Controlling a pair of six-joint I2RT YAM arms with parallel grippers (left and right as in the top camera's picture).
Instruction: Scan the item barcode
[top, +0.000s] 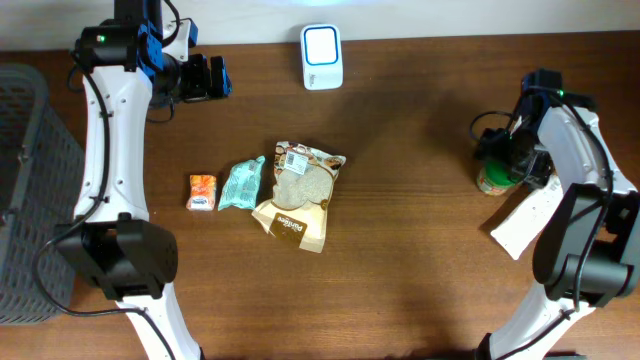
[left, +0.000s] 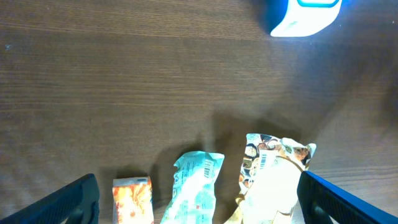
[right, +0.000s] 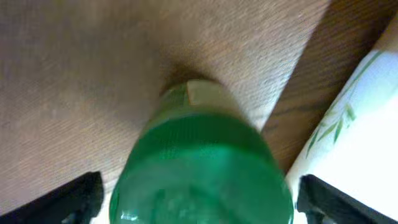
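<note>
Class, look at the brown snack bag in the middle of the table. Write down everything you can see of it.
The snack bag is a crinkled, glossy packet, tan and brown with a pale panel in its middle. Its top end has printed pictures and a white barcode label. It lies flat on the wooden table, face up and tilted, with the top end toward the far edge. A teal packet lies close beside it on the left arm's side; whether the two touch is unclear.

One scanner (top: 322, 56), one orange packet (top: 203, 192), one teal packet (top: 241, 184), one brown bag (top: 299, 200), one jar (top: 493, 182), one white pack (top: 526, 222), one basket (top: 25, 150)
</note>
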